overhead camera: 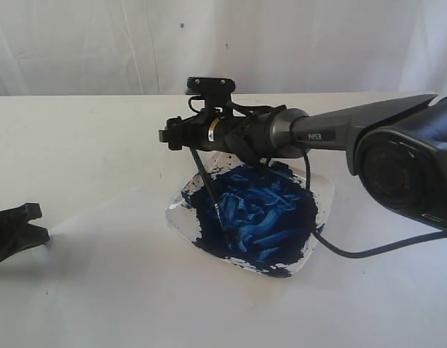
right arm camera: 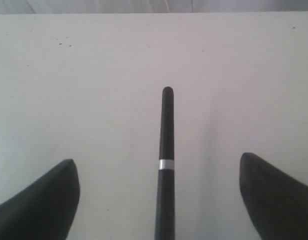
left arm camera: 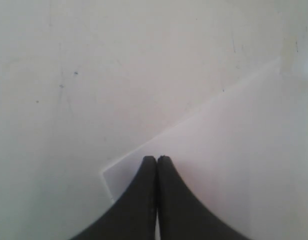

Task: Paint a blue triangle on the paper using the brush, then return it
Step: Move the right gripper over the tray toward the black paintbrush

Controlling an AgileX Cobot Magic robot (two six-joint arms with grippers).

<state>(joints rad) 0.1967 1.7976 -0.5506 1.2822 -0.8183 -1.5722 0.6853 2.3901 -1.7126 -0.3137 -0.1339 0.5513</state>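
Observation:
The black-handled brush (overhead camera: 208, 187) leans steeply, bristles down in the blue paint of the clear plate (overhead camera: 322, 197). My right gripper (overhead camera: 165, 135) hovers over the plate's far left side, around the top of the handle. In the right wrist view the brush (right arm camera: 166, 130), with its silver band, runs between the wide-open fingers of the right gripper (right arm camera: 158, 161) and touches neither. My left gripper (overhead camera: 36, 222) sits at the left edge, shut and empty, its tips (left arm camera: 157, 159) over a corner of the white paper (left arm camera: 234, 150). The paper (overhead camera: 115, 243) shows no blue triangle.
The plate holds a thick dark-blue paint mass (overhead camera: 256, 214) and rests on the paper's right part. A black cable (overhead camera: 354, 252) from the right arm curves down beside the plate. White table (overhead camera: 78, 130) all around, a white curtain behind.

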